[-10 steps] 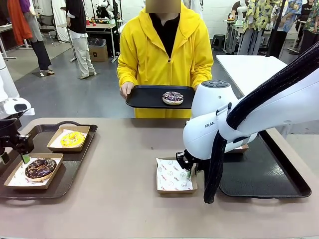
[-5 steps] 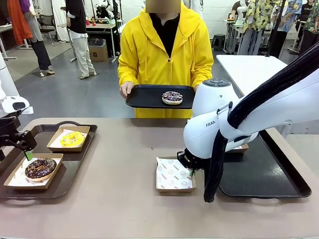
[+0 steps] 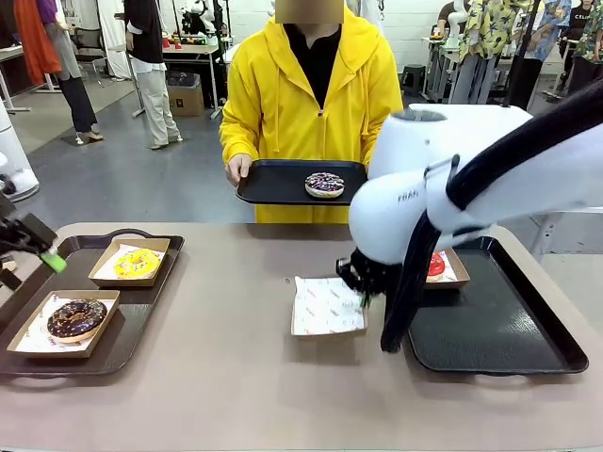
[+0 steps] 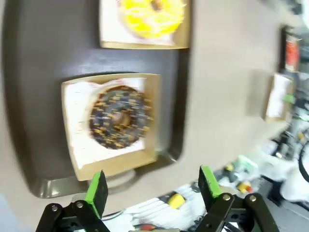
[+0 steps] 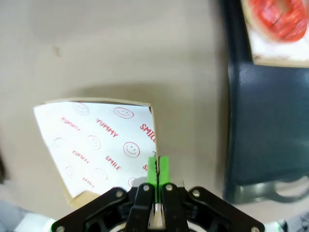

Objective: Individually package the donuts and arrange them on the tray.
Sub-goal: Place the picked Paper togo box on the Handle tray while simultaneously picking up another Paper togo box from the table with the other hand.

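Observation:
My right gripper (image 3: pixel 363 288) (image 5: pixel 157 166) is shut on the right edge of an empty paper-lined box (image 3: pixel 327 306) (image 5: pixel 96 145), which tilts just above the table. A red-iced donut (image 3: pixel 435 265) (image 5: pixel 277 17) sits in a box on the right tray (image 3: pixel 499 330). On the left tray (image 3: pixel 141 311) sit a boxed yellow donut (image 3: pixel 137 263) (image 4: pixel 152 12) and a boxed chocolate sprinkled donut (image 3: pixel 76 318) (image 4: pixel 118 117). My left gripper (image 3: pixel 38 256) (image 4: pixel 150 186) hangs open and empty above that tray's left edge. A person holds a small black tray (image 3: pixel 273 184) with a purple-sprinkled donut (image 3: pixel 325 185).
The person in a yellow hoodie stands at the far edge of the table. Bare tabletop lies between the two trays. Most of the right tray's surface is bare.
My right gripper has shut on the empty box's edge and raised it, with the arm lifting. My left gripper has drawn up and to the left, away from the chocolate donut's box.

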Controlling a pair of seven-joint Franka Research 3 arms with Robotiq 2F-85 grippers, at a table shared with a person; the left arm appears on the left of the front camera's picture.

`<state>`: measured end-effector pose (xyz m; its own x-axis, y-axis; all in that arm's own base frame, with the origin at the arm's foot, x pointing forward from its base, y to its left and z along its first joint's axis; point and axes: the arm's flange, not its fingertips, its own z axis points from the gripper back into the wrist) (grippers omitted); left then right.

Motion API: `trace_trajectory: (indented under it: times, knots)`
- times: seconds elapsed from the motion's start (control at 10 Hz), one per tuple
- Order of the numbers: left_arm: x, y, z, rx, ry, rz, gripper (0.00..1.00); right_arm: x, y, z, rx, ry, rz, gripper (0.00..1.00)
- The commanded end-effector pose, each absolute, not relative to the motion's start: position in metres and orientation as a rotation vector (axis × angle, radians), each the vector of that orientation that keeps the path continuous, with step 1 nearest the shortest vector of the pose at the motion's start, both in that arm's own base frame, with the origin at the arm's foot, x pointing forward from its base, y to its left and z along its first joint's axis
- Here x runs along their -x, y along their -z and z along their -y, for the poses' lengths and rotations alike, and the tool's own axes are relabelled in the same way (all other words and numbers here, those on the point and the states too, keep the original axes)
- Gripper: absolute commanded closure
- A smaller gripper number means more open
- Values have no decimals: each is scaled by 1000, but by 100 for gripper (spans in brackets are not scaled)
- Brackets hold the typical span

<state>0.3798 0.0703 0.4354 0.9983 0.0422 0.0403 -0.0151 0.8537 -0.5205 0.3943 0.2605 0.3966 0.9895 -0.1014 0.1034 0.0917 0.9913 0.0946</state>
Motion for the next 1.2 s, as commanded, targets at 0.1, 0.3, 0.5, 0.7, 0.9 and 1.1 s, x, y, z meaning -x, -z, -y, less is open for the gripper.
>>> trace_trajectory:
  times: [0.1, 0.3, 0.5, 0.7, 0.9, 1.1]
  knots:
    - [-371, -452, -126, 859, -91, 95, 2, -426, -461, -268, -93, 121, 100, 100]
    - [-367, -451, -161, 1006, -166, 144, 2, -456, -493, -274, -70, 104, 84, 100]
    - [-361, -443, -194, 1112, -206, 206, 2, -490, -508, -275, -70, 71, 81, 100]
    - [-349, -439, -217, 1176, -198, 206, 2, -512, -511, -274, -72, 51, 50, 100]
    - [-338, -437, -239, 1237, -189, 218, 2, -531, -509, -268, -54, 37, 32, 100]
    - [-335, -435, -244, 1241, -219, 230, 2, -544, -505, -258, -47, 43, 32, 100]
